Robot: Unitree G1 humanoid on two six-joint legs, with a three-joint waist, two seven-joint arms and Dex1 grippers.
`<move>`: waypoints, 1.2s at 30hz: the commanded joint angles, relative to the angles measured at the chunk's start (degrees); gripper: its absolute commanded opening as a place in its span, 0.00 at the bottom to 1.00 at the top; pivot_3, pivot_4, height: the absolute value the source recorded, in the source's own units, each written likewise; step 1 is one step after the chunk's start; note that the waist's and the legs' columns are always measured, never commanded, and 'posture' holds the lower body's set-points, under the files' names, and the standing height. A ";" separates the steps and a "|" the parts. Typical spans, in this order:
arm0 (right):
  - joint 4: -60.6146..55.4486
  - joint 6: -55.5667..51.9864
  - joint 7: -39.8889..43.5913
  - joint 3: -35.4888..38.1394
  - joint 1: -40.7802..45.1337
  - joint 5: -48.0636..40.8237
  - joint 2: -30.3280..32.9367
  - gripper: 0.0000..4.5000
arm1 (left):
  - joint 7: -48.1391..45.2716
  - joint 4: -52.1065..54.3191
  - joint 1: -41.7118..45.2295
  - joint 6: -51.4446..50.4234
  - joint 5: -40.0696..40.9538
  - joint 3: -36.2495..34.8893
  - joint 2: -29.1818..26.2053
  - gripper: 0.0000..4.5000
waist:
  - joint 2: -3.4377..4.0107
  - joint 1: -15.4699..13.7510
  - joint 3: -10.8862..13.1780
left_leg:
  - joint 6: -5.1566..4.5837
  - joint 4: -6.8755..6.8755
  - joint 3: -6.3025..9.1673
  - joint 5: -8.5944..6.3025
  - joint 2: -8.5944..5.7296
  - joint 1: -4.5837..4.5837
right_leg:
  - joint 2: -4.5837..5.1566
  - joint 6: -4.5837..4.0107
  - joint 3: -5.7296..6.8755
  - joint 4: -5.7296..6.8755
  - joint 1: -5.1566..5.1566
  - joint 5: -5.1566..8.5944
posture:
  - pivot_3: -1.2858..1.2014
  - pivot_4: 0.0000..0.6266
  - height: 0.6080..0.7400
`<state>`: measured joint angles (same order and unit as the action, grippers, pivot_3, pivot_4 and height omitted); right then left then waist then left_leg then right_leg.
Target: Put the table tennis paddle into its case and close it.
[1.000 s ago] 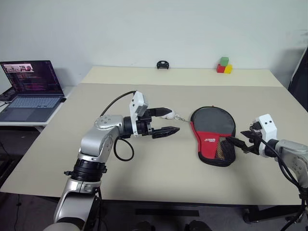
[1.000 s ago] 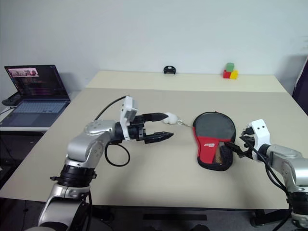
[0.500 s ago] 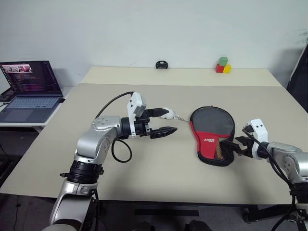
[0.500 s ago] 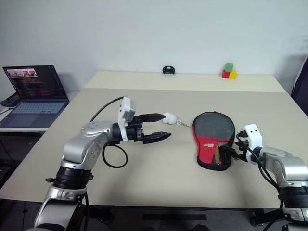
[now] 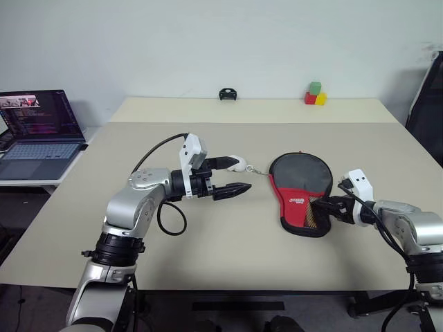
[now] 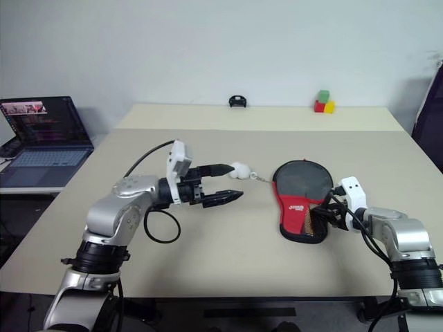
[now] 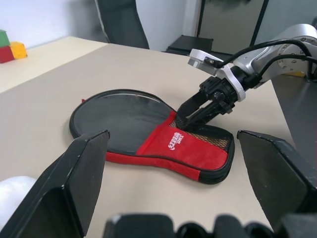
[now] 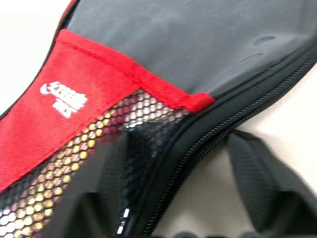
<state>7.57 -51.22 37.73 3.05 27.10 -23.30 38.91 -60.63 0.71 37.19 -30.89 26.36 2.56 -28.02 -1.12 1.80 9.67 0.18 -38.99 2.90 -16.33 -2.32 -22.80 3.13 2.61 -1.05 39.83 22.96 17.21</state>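
Lying flat, black case (image 5: 300, 192), red panel, white logo, mesh pocket

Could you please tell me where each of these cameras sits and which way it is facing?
Left and right eye views: on the head, looking forward and down over the table; both arms show.
Left wrist view: on the left wrist, looking along its open left claw at the case and the right claw.
Right wrist view: on the right wrist, close above the case's mesh and zip edge, a finger either side.
All views share the case.
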 commanded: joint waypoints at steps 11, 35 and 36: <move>-3.62 -3.33 -0.25 -0.44 0.89 -0.96 -3.41 0.01 | -4.17 5.02 -7.71 -1.42 2.46 -1.79 -8.58 1.00 | -0.01 0.28 -0.01 | 0.00 0.06 0.03 -0.01 0.04 0.29 | -0.03 -0.01 0.00 0.00 -0.25 0.01 | 0.52 0.24 1.00; -35.82 -27.46 -9.21 2.16 -10.46 -11.80 -13.52 0.01 | -8.69 16.92 -20.65 -5.69 6.69 -1.20 -16.42 1.00 | 0.02 -0.12 0.01 | -0.01 0.22 0.29 -0.03 0.03 0.06 | 0.02 -0.02 0.17 -0.48 -0.25 0.01 | 0.52 0.24 1.00; -37.68 -29.46 -10.23 3.49 -12.09 -12.38 -14.41 0.01 | -8.82 17.65 -21.15 -6.07 7.04 -1.04 -16.50 1.00 | 0.02 -0.12 0.01 | -0.01 0.22 0.29 -0.03 0.03 0.06 | 0.02 -0.02 0.18 -0.49 -0.26 0.01 | 0.52 0.24 1.00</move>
<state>-25.85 -77.74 28.42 4.47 16.63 -33.42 25.46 -69.29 15.47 16.36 -36.72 31.63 2.05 -43.65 -1.11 1.68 9.68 0.17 -38.77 3.20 -16.36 -2.30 -22.73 3.15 2.59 -0.87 39.34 22.69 17.22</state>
